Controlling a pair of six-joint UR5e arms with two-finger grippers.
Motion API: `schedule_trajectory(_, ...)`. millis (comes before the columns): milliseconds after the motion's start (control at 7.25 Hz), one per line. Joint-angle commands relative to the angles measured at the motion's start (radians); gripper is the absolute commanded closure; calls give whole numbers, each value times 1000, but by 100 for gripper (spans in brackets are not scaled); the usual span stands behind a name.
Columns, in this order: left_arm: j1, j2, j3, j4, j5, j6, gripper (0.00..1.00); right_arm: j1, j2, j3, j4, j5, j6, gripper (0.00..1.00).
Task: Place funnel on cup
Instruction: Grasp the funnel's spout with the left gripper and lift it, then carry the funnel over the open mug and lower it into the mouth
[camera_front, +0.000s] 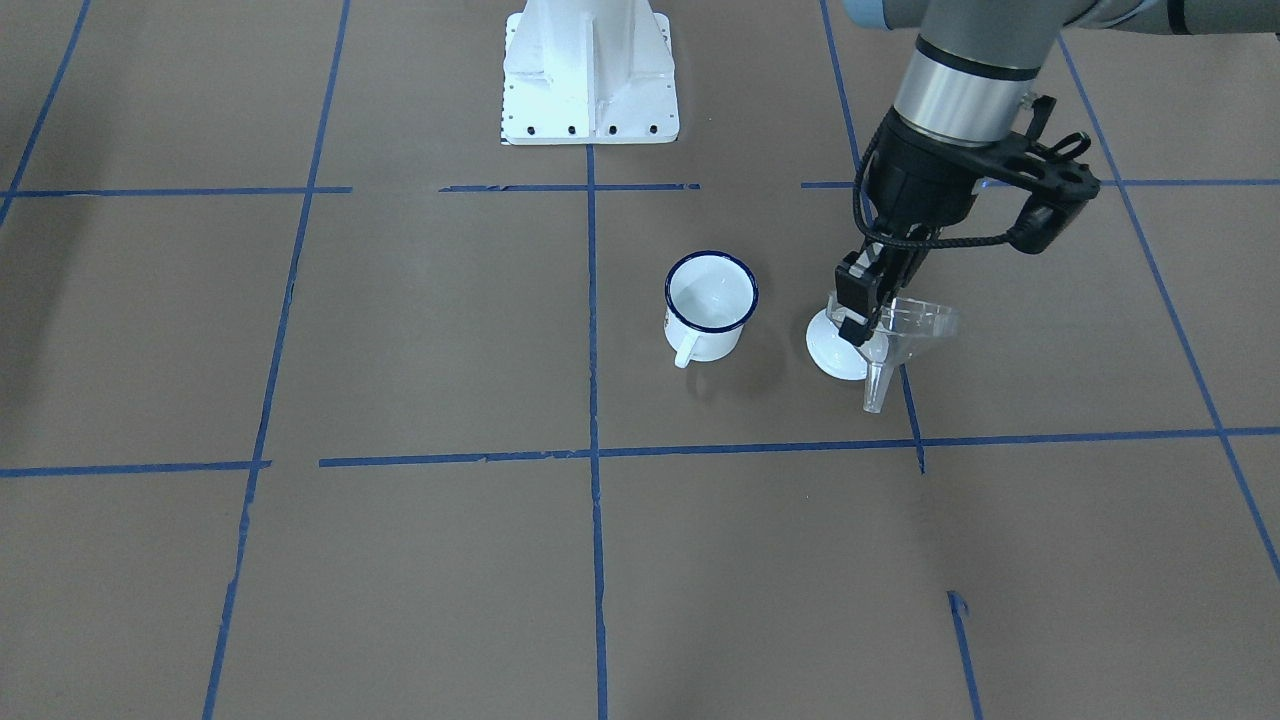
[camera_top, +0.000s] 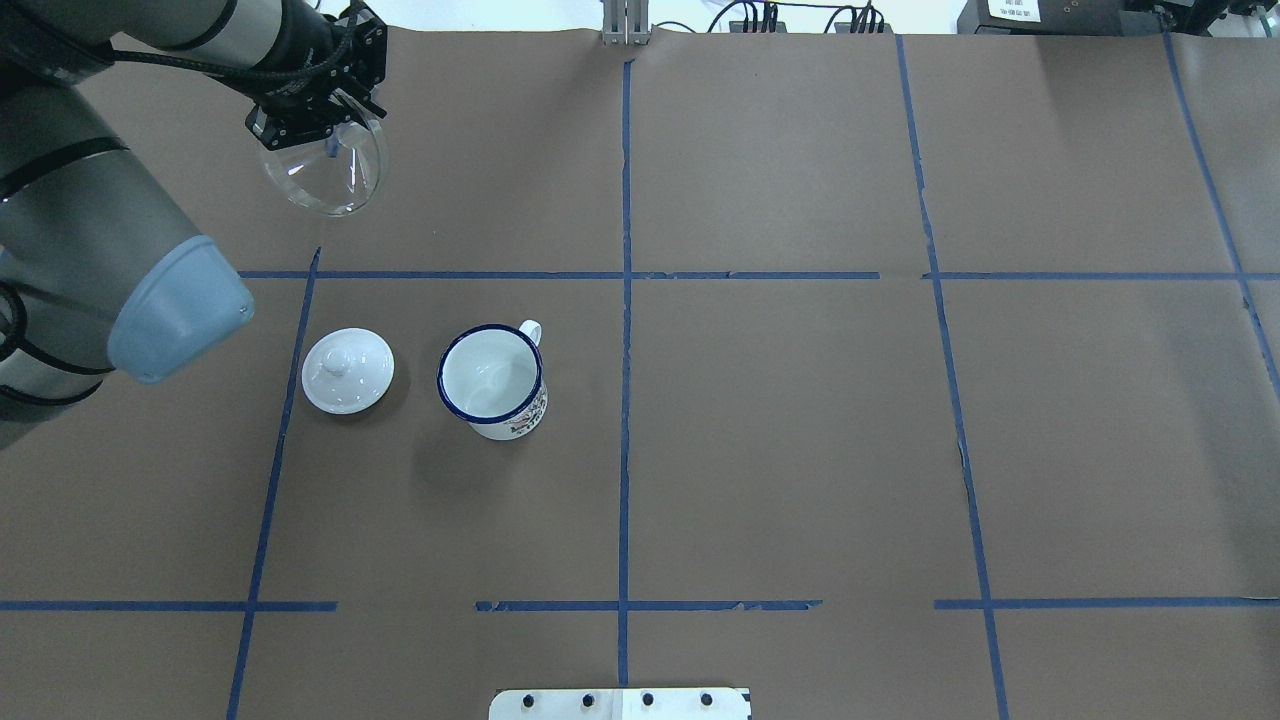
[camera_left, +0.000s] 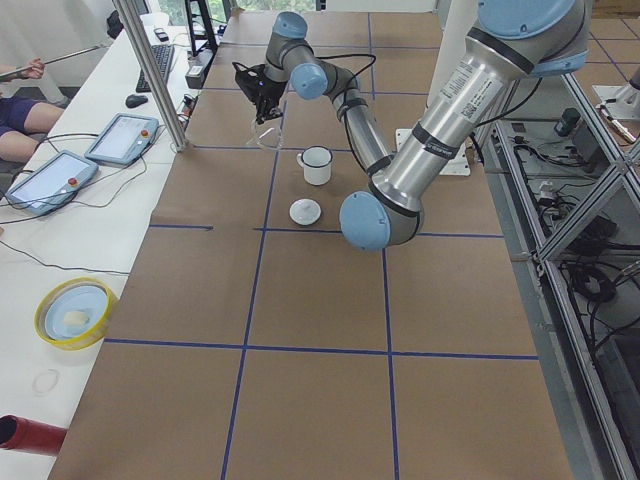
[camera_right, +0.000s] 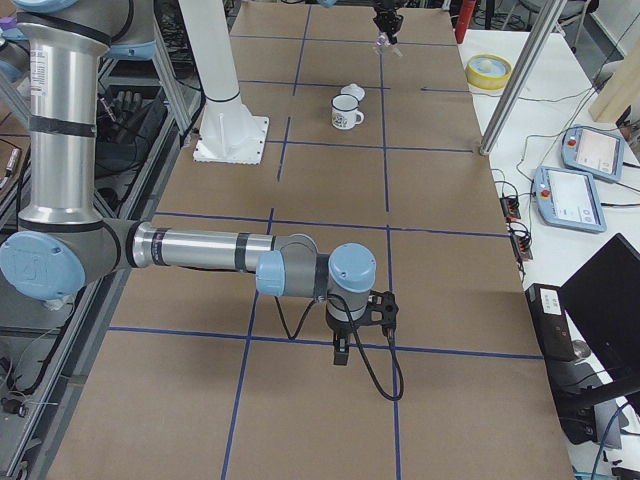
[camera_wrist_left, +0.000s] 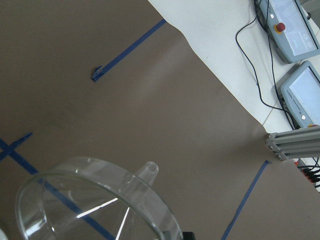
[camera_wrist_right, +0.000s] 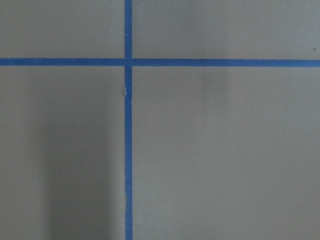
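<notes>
White lid (camera_front: 825, 356) partly hidden, clear funnel (camera_front: 920, 320) faint

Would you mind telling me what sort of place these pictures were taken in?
Most likely a robotics lab workcell: a brown paper table marked with a blue tape grid, large silver-and-blue robot arms, and grey touchscreen teach pendants with red stop buttons on a white side bench.
</notes>
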Motion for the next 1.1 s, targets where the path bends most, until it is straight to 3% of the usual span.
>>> schedule_trajectory(0, 83, -69, -32, 174, -20, 133, 100, 0, 0, 0, 0, 0, 0, 0)
schedule_trajectory(414, 212, -89, -34, 205, -20, 238, 100, 0, 0, 0, 0, 0, 0, 0)
schedule_trajectory(966, 254, -151, -2, 378, -17, 504, 100, 0, 0, 0, 0, 0, 0, 0)
